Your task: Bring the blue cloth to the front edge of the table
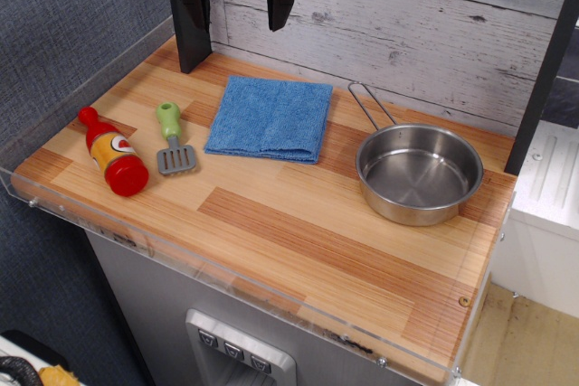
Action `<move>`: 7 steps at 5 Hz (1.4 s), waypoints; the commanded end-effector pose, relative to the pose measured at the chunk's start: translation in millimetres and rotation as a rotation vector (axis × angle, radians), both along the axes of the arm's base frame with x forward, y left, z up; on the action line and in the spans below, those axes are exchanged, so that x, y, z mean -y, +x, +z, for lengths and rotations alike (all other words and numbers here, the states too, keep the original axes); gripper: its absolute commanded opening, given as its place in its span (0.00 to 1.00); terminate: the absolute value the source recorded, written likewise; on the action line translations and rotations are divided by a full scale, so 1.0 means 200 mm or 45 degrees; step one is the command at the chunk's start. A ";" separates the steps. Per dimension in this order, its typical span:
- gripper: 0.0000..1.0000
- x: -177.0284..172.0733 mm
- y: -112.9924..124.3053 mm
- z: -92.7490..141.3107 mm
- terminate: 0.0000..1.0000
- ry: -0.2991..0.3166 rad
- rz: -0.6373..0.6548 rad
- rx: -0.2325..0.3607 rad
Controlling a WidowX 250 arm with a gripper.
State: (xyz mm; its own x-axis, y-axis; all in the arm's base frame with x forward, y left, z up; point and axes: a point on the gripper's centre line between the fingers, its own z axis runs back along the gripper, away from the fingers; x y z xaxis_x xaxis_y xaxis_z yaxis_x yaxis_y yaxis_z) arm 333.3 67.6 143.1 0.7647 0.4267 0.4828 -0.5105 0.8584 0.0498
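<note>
The blue cloth [270,117] lies flat and folded on the wood-plank table [298,241], towards the back, left of the middle. My gripper [235,11] hangs above the table's back left, behind and above the cloth. Its two black fingers [191,20] stand wide apart with nothing between them. It does not touch the cloth.
A steel pan [418,172] with a wire handle sits at the right. A green-handled toy spatula [173,139] and a red and yellow toy bottle [114,152] lie at the left. A clear acrylic rim [181,250] runs along the front and left edges.
</note>
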 end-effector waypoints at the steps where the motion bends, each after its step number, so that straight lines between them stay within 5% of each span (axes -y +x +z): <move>1: 1.00 0.00 0.00 0.00 0.00 0.000 0.000 0.000; 2: 1.00 -0.06 0.05 -0.03 0.00 -0.041 0.088 -0.114; 4: 1.00 -0.10 0.10 -0.11 0.00 -0.264 0.149 -0.152; 6: 1.00 -0.07 0.08 -0.23 0.00 -0.318 0.059 -0.045; 7: 1.00 -0.03 0.08 -0.32 0.00 -0.284 0.035 -0.056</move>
